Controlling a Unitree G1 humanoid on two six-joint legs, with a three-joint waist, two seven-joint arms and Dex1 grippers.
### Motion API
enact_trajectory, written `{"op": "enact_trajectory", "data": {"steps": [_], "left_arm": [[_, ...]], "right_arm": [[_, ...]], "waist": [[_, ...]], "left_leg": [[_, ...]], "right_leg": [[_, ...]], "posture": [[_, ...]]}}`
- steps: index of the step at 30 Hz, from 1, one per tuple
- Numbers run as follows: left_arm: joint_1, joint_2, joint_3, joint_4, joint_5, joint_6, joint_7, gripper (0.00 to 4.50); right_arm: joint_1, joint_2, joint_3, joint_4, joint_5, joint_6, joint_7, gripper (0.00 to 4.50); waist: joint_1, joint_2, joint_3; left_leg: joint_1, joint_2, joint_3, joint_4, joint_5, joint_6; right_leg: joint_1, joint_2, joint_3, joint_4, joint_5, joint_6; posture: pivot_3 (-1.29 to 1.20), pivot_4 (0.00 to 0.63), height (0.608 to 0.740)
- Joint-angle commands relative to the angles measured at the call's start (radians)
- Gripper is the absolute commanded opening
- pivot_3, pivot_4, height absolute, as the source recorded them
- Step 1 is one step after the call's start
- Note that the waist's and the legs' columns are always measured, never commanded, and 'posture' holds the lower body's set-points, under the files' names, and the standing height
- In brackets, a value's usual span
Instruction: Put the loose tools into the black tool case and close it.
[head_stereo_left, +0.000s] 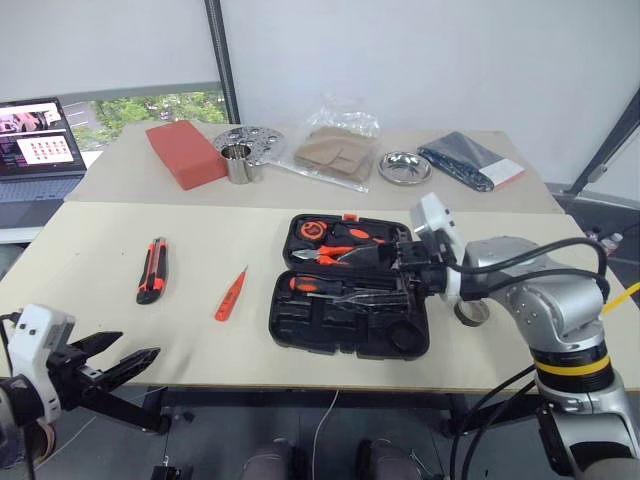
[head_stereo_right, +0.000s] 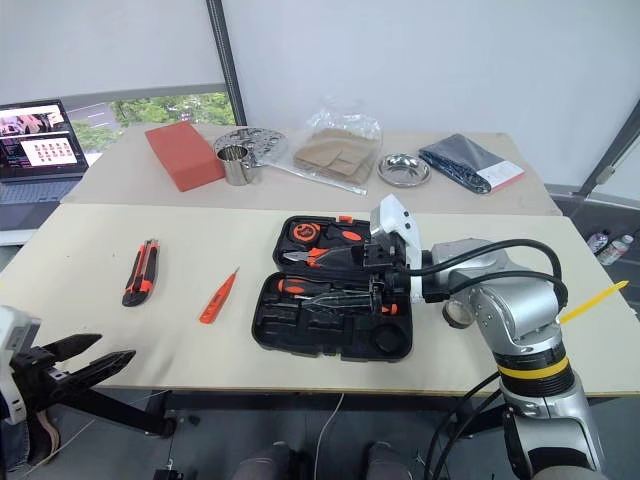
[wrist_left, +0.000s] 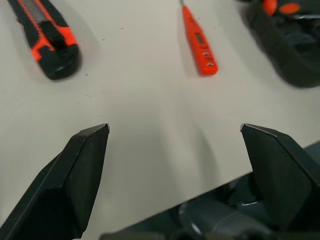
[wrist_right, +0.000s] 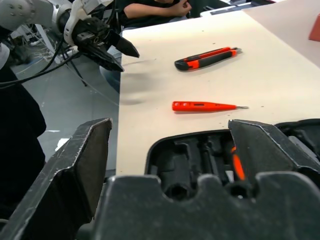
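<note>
The black tool case (head_stereo_left: 300, 322) lies open in the middle of the near table, with orange-handled tools in its recesses. Two screwdrivers (head_stereo_left: 318, 286) with orange-black handles rest in the front half. My right gripper (head_stereo_left: 398, 268) hovers over the case's right side, pointing left, open and empty. The orange-black utility knife (head_stereo_left: 152, 270) and the slim orange tester screwdriver (head_stereo_left: 230, 296) lie loose on the table left of the case. A small grey tape roll (head_stereo_left: 472, 312) sits right of the case, partly behind my right arm. My left gripper (head_stereo_left: 138, 345) is open and empty off the table's front left edge.
The back table holds a red block (head_stereo_left: 185, 152), a metal cup (head_stereo_left: 238, 162), a plastic bag (head_stereo_left: 335, 150), a metal bowl (head_stereo_left: 404, 166) and a dark blue packet (head_stereo_left: 468, 160). A laptop (head_stereo_left: 35, 150) stands far left. A person (wrist_right: 150, 10) sits near my left arm.
</note>
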Motion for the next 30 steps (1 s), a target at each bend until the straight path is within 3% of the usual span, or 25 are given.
{"op": "enact_trajectory", "data": {"steps": [1,7,10,18,21,26,30], "left_arm": [[-0.212,0.044,-0.092,-0.012,-0.040,0.208,0.166,4.50],[-0.595,0.061,-0.356,0.108,0.007,0.528,0.346,4.50],[-0.709,0.072,-0.484,0.199,-0.005,0.540,0.362,4.50],[-0.806,0.028,-0.771,0.425,0.131,0.389,0.385,4.50],[-0.822,0.005,-0.826,0.514,0.162,0.323,0.364,3.87],[-0.880,-0.023,-0.810,0.648,0.195,0.260,0.342,2.05],[-0.923,0.045,-0.840,0.671,0.198,0.183,0.222,0.75]], "right_arm": [[0.016,-0.010,-0.017,-0.056,0.010,-0.038,-0.021,4.41],[0.081,-0.009,-0.022,-0.122,0.020,-0.033,-0.082,4.41],[0.110,-0.009,-0.019,-0.141,0.009,-0.029,-0.122,4.41],[0.165,-0.006,-0.034,-0.194,0.033,-0.020,-0.201,4.41],[0.183,-0.018,-0.040,-0.214,0.046,-0.019,-0.211,4.50],[0.228,-0.071,-0.063,-0.253,0.092,-0.009,-0.182,4.50],[0.274,-0.119,-0.097,-0.280,0.150,0.013,-0.171,4.50]], "waist": [[0.001,-0.002,-0.001],[-0.010,-0.008,-0.004],[-0.017,-0.010,-0.004],[-0.015,-0.009,-0.004],[-0.006,-0.009,-0.004],[0.014,-0.006,-0.005],[0.018,-0.007,-0.006]], "left_leg": [[0.000,0.000,0.000,0.000,0.001,-0.001],[-0.001,-0.001,0.001,-0.001,0.003,-0.001],[-0.001,0.000,0.001,-0.002,0.008,0.006],[0.000,0.001,0.002,-0.003,0.007,0.001],[0.001,0.001,0.001,-0.003,0.004,-0.003],[0.005,0.000,0.001,-0.003,0.005,-0.004],[0.004,0.000,0.000,-0.003,0.006,-0.004]], "right_leg": [[0.000,0.001,0.000,0.001,0.000,0.000],[0.001,0.006,0.004,0.009,0.004,-0.008],[0.000,0.010,0.004,0.009,0.003,-0.007],[-0.001,0.010,0.006,0.008,-0.001,-0.009],[0.001,0.008,0.006,0.009,-0.001,-0.009],[0.004,0.003,0.006,0.009,-0.004,-0.003],[0.003,0.001,0.007,0.009,-0.003,-0.003]], "posture": [[0.00,0.150,0.734],[0.00,0.150,0.734],[0.00,0.150,0.734],[0.00,0.150,0.734],[0.00,0.150,0.734],[0.00,0.150,0.734],[0.00,0.150,0.734]]}}
